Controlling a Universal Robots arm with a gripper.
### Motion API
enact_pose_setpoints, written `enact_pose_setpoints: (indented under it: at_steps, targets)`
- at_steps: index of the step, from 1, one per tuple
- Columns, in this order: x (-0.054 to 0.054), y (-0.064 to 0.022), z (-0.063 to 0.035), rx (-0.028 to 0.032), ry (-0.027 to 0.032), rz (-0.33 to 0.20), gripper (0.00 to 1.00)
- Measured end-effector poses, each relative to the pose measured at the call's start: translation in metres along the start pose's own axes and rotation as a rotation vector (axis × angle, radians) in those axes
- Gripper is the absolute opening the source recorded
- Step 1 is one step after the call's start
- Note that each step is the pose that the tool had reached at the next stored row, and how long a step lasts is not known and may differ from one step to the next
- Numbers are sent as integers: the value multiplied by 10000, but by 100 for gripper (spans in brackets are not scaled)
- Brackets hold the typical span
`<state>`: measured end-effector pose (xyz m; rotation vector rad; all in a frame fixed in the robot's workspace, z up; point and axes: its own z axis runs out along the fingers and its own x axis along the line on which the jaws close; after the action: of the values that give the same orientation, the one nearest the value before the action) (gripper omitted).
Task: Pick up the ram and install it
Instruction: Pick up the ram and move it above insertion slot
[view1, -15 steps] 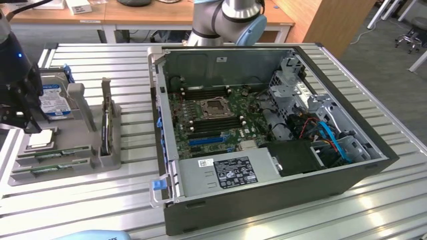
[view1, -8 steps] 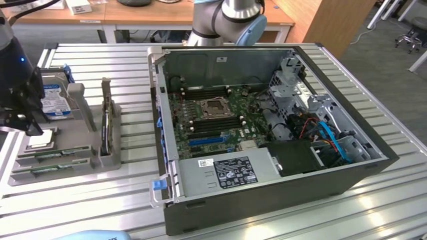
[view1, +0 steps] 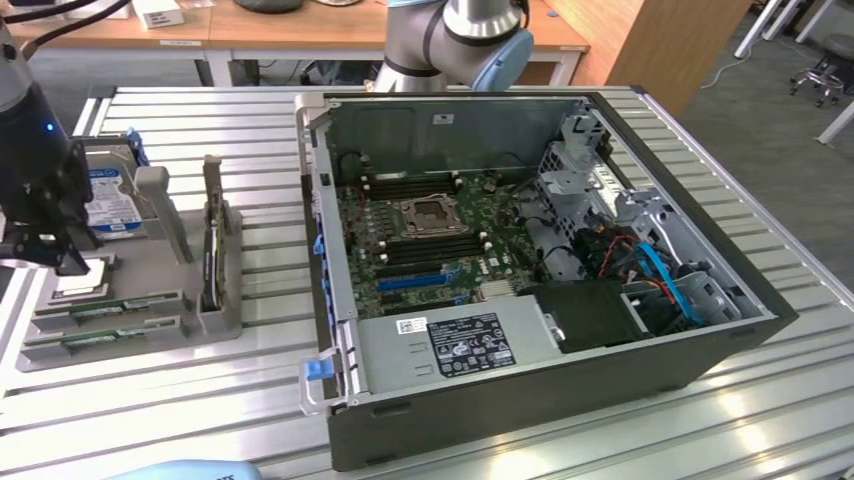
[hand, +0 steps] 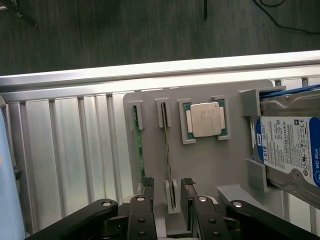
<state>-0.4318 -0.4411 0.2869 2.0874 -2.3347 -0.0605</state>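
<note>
Ram (hand: 167, 145) is seen standing on its long edge in a narrow slot of a grey tray (hand: 210, 165), and it has not yet been lifted. A second stick (hand: 138, 145) of the same kind is held in the neighbouring slot, just beside the ram and parallel to it. On the ram's other side, a square silver processor (hand: 205, 119) is seated in its own pocket. Beyond the processor, a hard drive (hand: 290, 150) with a blue and white label is propped at the tray's end.

The tool (hand: 167, 184) is held low over the tray with its two dark fingers (hand: 146, 186) apart. One end of the ram is bracketed between them. Whether either finger touches the stick cannot be told.

In the exterior view, the tray is placed on a ribbed metal table (view1: 747, 420), at nine o'clock from an open computer case (view1: 534, 400). Within the tray, the hard drive is set toward twelve o'clock and the two sticks toward six o'clock. A motherboard (view1: 427, 240) is exposed inside the case, well apart from the ram.
</note>
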Motion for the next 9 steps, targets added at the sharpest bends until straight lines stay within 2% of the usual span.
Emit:
enact_pose_setpoints:
  at_steps: [9]
  targets:
    - [2, -3, 93, 1, 0, 0, 35]
